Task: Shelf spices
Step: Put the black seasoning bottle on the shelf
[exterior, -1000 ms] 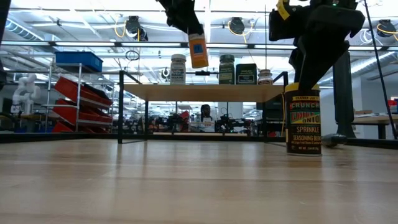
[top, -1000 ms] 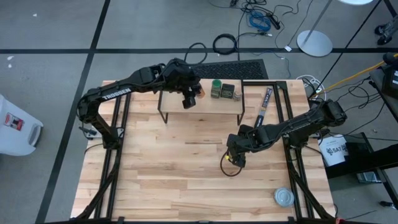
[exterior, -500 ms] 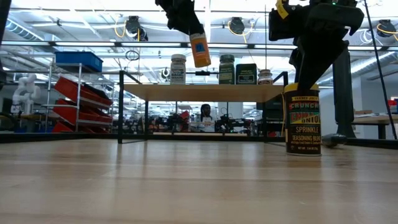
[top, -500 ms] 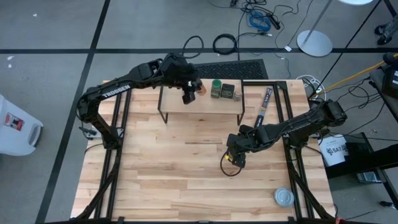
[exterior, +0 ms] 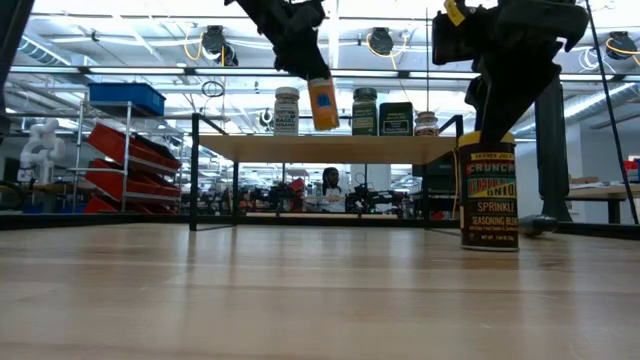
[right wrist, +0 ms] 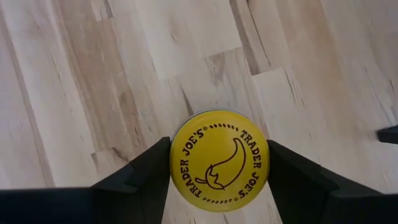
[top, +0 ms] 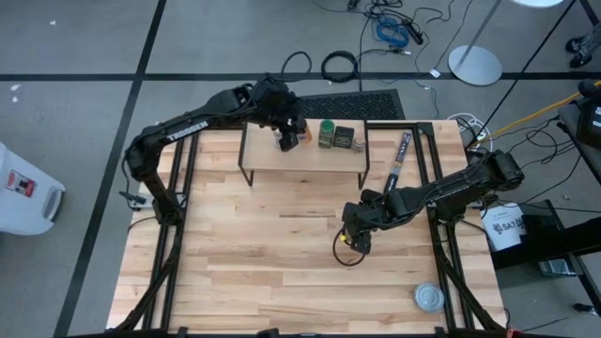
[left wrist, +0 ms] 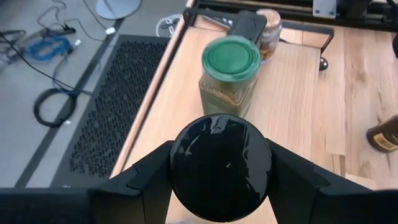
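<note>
The shelf (top: 305, 158) stands at the table's far side. On its plank are a white-lidded jar (exterior: 287, 110), a green-lidded jar (left wrist: 230, 74), a dark square tin (left wrist: 249, 28) and a small clear-brownish jar (left wrist: 268, 34). My left gripper (top: 286, 141) is over the shelf's far part, just left of the green-lidded jar. It is shut on an orange jar (exterior: 322, 103) with a black lid. My right gripper (top: 355, 237) is over the table's middle right, shut on a yellow-lidded jar (exterior: 488, 190). My left gripper pinches the orange jar's black lid (left wrist: 183, 168) by its sides between the two fingers (left wrist: 149, 180). They slant down from the near left. The jar hangs below them, tilted, its base just above the shelf's plank. My right gripper has the yellow lid's rim (right wrist: 180, 163) between its two fingers (right wrist: 140, 171), one on each side. They come steeply from above. The jar stands upright with its base on the table (exterior: 300, 290).
A long thin dark packet (top: 400, 160) lies right of the shelf. A flat round silver tin (top: 429, 298) sits near the front right corner. A dark cable loop (top: 340, 255) lies by my right gripper. Bare wood stretches across the table's left and near parts.
My left gripper has carried the orange jar toward the table's far edge and a little down, closer to the green-lidded jar. The jar now hangs low over the plank. My right gripper has stayed over the yellow-lidded jar.
</note>
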